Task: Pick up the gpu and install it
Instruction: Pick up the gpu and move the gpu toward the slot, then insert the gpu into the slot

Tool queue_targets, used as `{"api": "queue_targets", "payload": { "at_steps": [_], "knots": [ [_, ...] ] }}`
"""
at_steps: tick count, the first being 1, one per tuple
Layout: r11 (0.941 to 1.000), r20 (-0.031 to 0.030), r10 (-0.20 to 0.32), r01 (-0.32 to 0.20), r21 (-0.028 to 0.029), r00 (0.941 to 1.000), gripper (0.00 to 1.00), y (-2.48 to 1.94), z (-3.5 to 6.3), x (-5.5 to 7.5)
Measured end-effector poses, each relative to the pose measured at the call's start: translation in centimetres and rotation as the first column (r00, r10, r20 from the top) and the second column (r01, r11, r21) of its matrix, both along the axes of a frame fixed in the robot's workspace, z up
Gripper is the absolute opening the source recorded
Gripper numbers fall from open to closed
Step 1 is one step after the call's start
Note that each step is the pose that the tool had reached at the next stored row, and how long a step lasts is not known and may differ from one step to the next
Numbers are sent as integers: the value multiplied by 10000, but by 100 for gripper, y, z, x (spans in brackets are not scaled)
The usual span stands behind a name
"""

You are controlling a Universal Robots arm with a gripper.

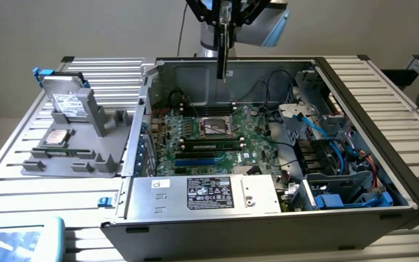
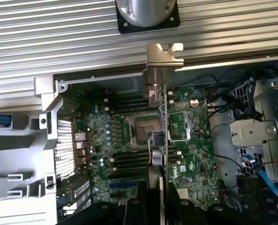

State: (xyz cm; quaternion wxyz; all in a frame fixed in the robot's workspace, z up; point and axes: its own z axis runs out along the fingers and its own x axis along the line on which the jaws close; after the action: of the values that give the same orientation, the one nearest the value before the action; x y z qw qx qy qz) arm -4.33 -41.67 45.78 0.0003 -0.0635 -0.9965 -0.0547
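The black end effector (image 2: 161, 199) sits closest to the wrist camera, its two dark fingers (image 2: 141, 208) closed partway onto the thin rectangular gpu (image 2: 160, 119), which is seen edge-on and runs straight away from them. The card's silver metal end bracket (image 2: 163, 58) is at the far end from the fingers. In the exterior view the end effector (image 1: 226, 19) hangs at the top of the scene with the gpu (image 1: 224, 52) held upright as a narrow dark strip. The card's lower end is above the open grey metal computer case (image 1: 268, 232) and apart from the green motherboard (image 1: 228, 150) below it. On the motherboard are the square silver processor socket (image 1: 215, 125) and the long narrow memory sticks (image 1: 209, 143). Blue cables (image 1: 318, 128) run through the drive bays on the exterior view's right. A silver boxy power supply with a black-and-white label (image 1: 202, 194) fills the near edge of the case. The case rests on a slatted aluminium table (image 1: 42, 191). On the exterior view's left, a grey moulded holder (image 1: 93, 161) carries a silver hard drive with a white label (image 1: 67, 101) standing on edge. A light-blue-framed flat object (image 1: 13, 237) lies at the near corner.
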Motion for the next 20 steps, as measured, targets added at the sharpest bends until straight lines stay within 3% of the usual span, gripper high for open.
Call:
{"api": "queue_targets", "payload": {
  "at_steps": [4, 15, 20],
  "knots": [
    [10000, -28, 1, -1, 1, 10000, 27, 0, -58, 23],
    [10000, -28, 1, -1, -10, 10000, 27, 0, -249, 48],
    [10000, -28, 1, -1, -14, 10000, 27, 0, -254, 48]
  ]
}}
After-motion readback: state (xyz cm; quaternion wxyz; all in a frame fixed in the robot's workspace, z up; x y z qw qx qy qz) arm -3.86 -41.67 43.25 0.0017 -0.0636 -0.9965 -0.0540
